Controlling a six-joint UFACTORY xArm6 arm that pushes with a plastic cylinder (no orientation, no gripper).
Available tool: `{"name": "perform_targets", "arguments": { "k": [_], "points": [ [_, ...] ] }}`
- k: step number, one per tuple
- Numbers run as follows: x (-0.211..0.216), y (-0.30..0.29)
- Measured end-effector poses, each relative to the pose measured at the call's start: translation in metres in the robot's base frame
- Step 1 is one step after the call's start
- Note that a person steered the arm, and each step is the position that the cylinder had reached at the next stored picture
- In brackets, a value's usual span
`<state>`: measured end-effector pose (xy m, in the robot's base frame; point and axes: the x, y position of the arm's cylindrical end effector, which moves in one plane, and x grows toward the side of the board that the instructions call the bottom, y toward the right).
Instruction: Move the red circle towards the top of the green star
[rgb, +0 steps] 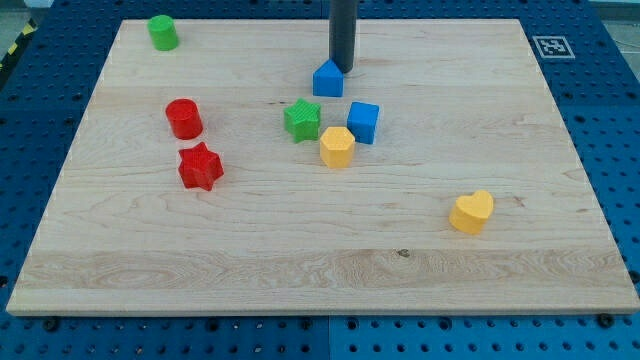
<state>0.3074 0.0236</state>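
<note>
The red circle (184, 118) is a short red cylinder at the view's left middle of the wooden board (300, 240). The green star (302, 120) sits near the board's centre, well to the right of the red circle. My tip (342, 71) is at the end of the dark rod coming down from the view's top. It rests just above and right of a blue triangular block (327, 78), far from the red circle and above the green star.
A red star (200, 166) lies just below the red circle. A blue cube (363, 121) and a yellow hexagon (337, 146) crowd the green star's right. A green cylinder (163, 32) is at top left, a yellow heart (472, 212) at lower right.
</note>
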Motion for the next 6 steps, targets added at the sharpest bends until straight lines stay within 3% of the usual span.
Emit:
{"name": "perform_targets", "arguments": {
  "k": [1, 3, 4, 5, 6],
  "points": [
    [0.023, 0.000],
    [-0.032, -0.041],
    [-0.017, -0.063],
    [0.016, -0.054],
    [0.019, -0.044]
  ]
}}
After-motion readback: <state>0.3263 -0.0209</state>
